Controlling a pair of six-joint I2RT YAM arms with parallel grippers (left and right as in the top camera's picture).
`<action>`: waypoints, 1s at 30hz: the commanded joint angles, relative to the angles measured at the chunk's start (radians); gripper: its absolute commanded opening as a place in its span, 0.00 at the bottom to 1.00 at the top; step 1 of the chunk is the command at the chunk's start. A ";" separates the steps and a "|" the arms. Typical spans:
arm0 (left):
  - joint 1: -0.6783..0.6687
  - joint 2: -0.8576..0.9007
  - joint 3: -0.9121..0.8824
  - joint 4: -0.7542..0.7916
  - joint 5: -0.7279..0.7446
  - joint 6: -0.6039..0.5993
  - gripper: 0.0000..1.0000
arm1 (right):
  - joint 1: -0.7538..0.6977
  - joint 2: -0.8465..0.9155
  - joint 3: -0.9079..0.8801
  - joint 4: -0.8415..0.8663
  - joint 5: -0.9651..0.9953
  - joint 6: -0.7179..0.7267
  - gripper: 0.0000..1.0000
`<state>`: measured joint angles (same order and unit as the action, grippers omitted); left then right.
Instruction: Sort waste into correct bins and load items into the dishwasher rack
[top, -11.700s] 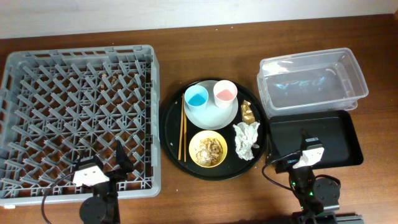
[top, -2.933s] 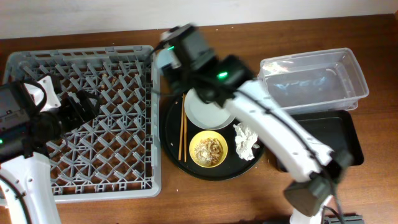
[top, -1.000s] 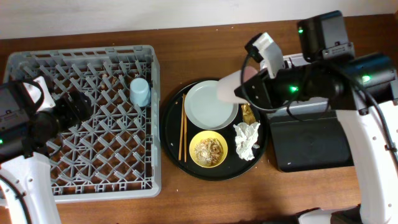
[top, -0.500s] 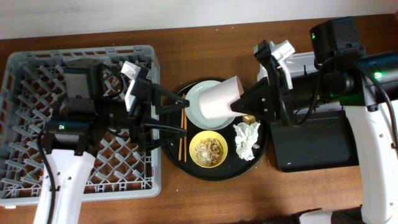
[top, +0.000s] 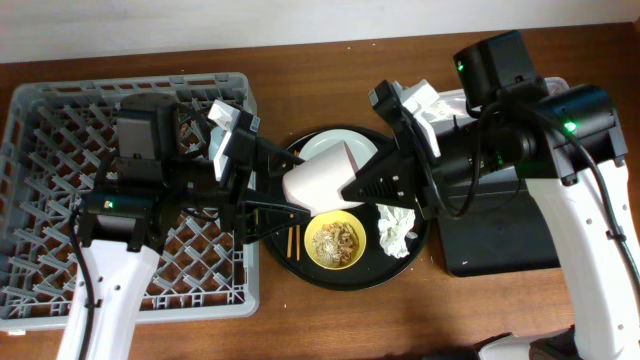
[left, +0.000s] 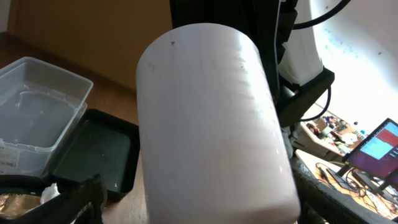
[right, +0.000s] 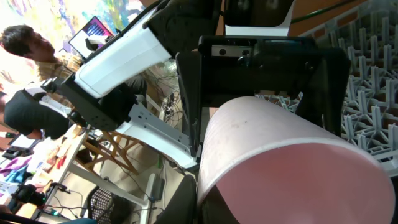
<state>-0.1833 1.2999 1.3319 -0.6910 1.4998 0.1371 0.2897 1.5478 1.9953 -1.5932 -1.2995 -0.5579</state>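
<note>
The pink cup (top: 320, 183) lies on its side in the air above the round tray, with my right gripper (top: 385, 185) shut on its rim. In the right wrist view the pink cup (right: 280, 162) fills the lower right, and one finger (right: 211, 199) sits on its outer wall. My left gripper (top: 283, 187) is open, a finger on each side of the cup's base. The cup (left: 211, 124) fills the left wrist view between the two dark fingers (left: 78, 199). Below lie the pale plate (top: 325, 145), the yellow bowl (top: 334, 241) with scraps, the white napkin (top: 396, 228) and the chopsticks (top: 291, 238).
The grey rack (top: 60, 130) fills the left side, under my left arm. The round black tray (top: 300, 270) is in the middle. The shallow black tray (top: 500, 240) lies at the right, with the clear tub (left: 37, 118) behind it, mostly covered from overhead by my right arm.
My right gripper has carried the pink cup left over the round tray. My left arm swung from the rack toward it, and its fingers now straddle the cup's base.
</note>
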 joint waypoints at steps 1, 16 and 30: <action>-0.004 -0.008 0.010 0.002 0.004 0.014 0.90 | 0.013 0.008 0.006 0.004 -0.013 -0.014 0.04; -0.004 -0.008 0.010 0.001 0.030 0.014 0.21 | 0.057 0.015 0.006 0.068 0.031 -0.014 0.42; -0.002 -0.008 0.010 0.007 0.022 0.014 0.17 | -0.010 0.016 -0.220 -0.005 0.146 -0.007 0.09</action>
<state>-0.1848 1.3010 1.3315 -0.6941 1.4982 0.1390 0.2752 1.5642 1.8164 -1.5848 -1.1877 -0.5575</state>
